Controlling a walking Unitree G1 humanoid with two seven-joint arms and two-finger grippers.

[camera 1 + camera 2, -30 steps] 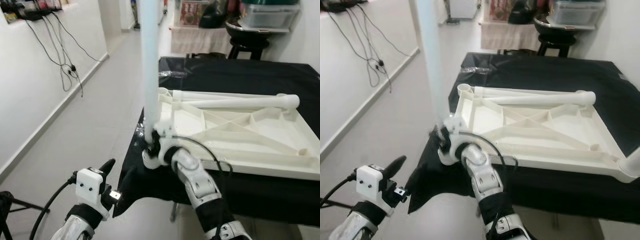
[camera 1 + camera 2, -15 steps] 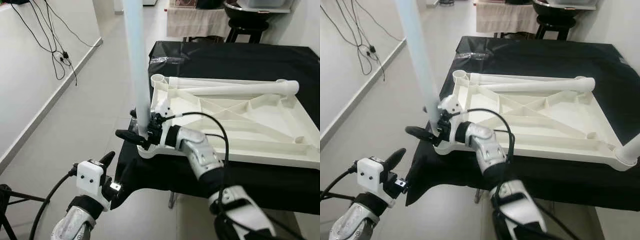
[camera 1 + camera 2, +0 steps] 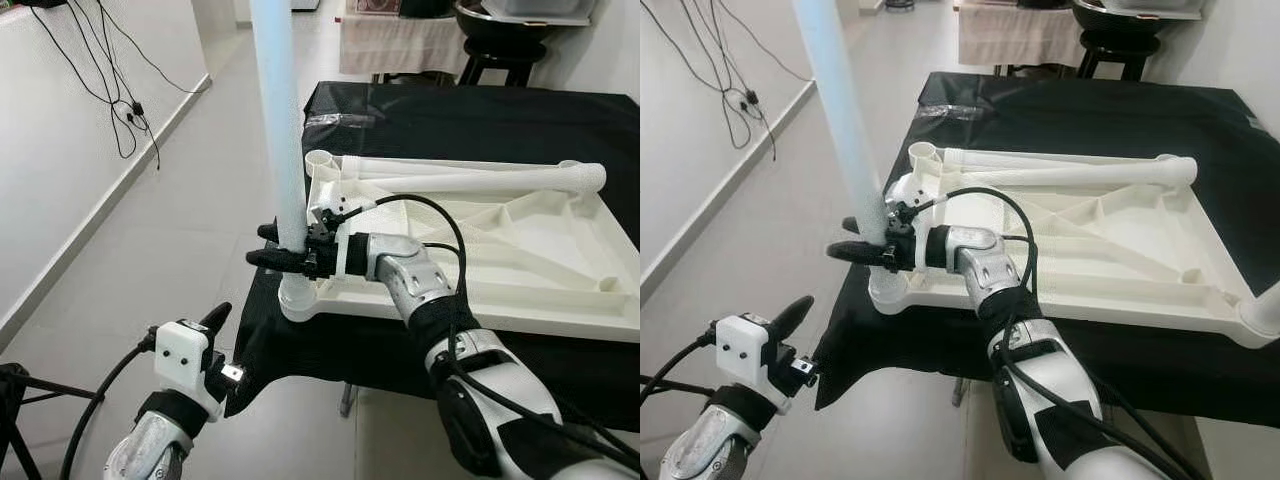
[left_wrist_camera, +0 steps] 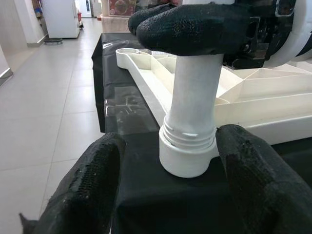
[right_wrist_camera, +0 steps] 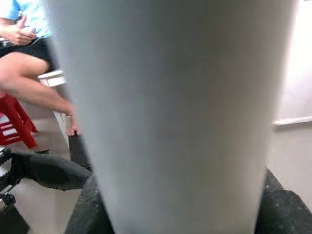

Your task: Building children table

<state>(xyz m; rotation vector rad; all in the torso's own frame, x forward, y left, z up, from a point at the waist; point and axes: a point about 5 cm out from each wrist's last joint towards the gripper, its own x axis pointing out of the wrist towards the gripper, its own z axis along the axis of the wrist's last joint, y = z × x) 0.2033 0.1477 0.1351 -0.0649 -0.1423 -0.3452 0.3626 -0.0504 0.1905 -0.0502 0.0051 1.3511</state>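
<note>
the right gripper (image 3: 283, 246) now clasps the white table leg (image 3: 282, 150) with its two black fingers (image 3: 272, 259) closed around the tube just above the base, higher on the leg than half a second ago, when it sat down by the socket. the forearm has levelled out, reaching across the near edge of the tabletop (image 3: 520, 255) toward the corner, with a black cable looping over it. the leg stands upright, its threaded foot seated in the round corner socket (image 4: 187, 158) of the upturned white plastic tabletop (ribbed underneath, with diagonal braces). a second leg (image 3: 480, 181) lies flat across the far side of the tabletop. the tabletop rests on a black cloth (image 3: 470, 115) draped over a table.

the left gripper (image 3: 215, 345) hangs low in front of the table edge, much as before, its padded fingers (image 4: 90, 185) spread wide and holding nothing; its wrist view looks straight at the socket between them. in the right wrist view, a seated person (image 5: 22, 63) shows blurred beyond the smooth, matte tube.
</note>
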